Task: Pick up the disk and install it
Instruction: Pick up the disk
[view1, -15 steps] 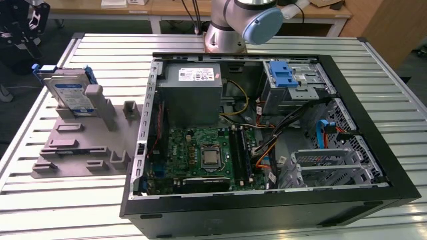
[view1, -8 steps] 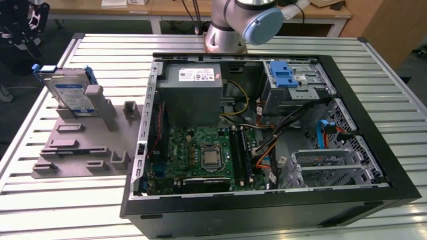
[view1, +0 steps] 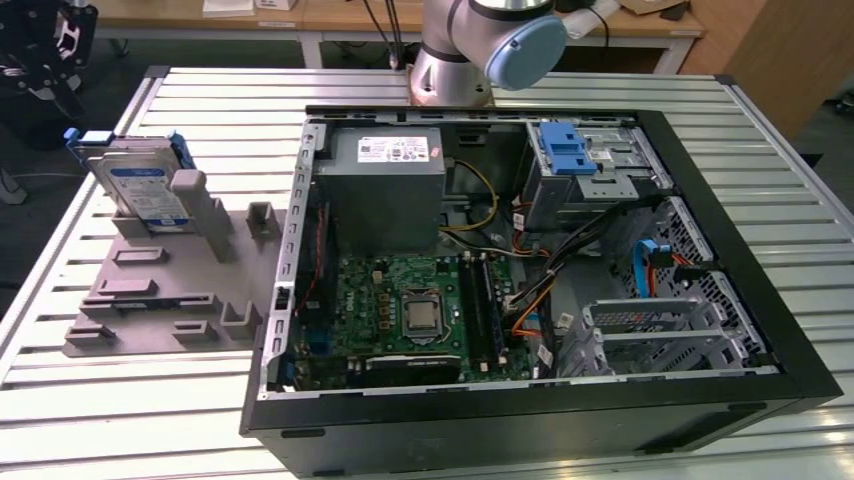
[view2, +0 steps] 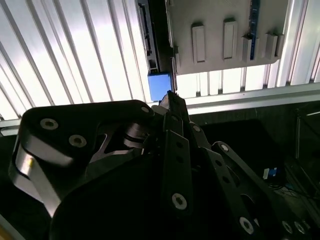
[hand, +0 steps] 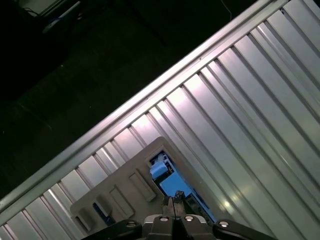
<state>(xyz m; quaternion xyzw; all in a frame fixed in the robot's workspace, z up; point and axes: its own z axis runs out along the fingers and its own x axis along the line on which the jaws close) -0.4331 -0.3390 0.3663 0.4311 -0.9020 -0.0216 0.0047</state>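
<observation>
Currently, at the exterior view's left, the disk (view1: 140, 188) stands on edge in a grey holder (view1: 174, 290) on the slatted table (view1: 120, 420), the gripper (hand: 172, 204) in the first wrist view poised over it, fingers together and empty, with the open computer case (view1: 534, 425) alongside at the right

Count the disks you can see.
1. The disk stands propped in the grey fixture at the exterior view's left, beside the open computer case; more may be hidden inside its bays.
</observation>
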